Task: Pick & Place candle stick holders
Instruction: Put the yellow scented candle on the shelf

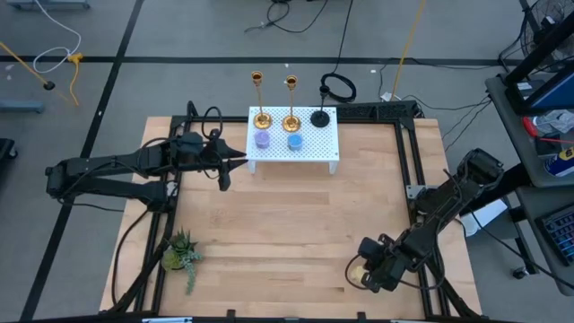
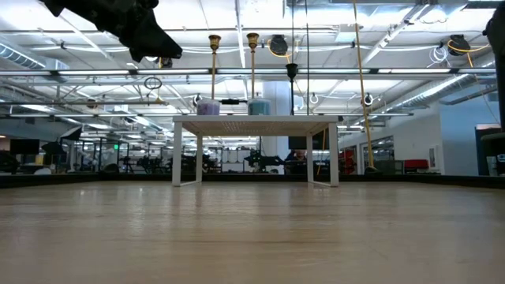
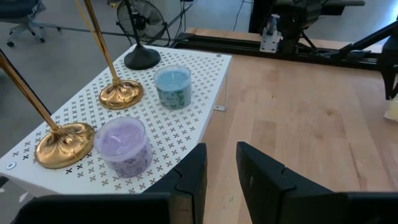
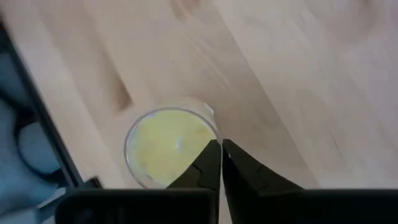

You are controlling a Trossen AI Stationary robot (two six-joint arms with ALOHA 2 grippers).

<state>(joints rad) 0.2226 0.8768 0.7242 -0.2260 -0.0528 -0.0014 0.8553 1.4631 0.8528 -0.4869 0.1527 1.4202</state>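
Candle stick holders stand in a row along the far edge of the white perforated stand point(image 1: 309, 154): gold holder point(image 1: 261, 119), second gold holder point(image 1: 291, 121), black holder point(image 1: 320, 117), all upright, none gripped. Just in front of the gold pair sit a purple candle jar point(image 1: 262, 139) and a blue candle jar point(image 1: 294, 141), so any reach for a stem has to clear them.

Left gripper point(image 3: 219, 165) hovers off the stand's left side, pointed at it, fingers slightly parted and empty; likely lining up on the nearest gold holder.

Right gripper point(image 4: 220, 155) is moving, well apart, at the table's near right corner, fingers pressed together right above a yellow candle jar point(image 4: 169, 144); contact with its rim is hard to judge.
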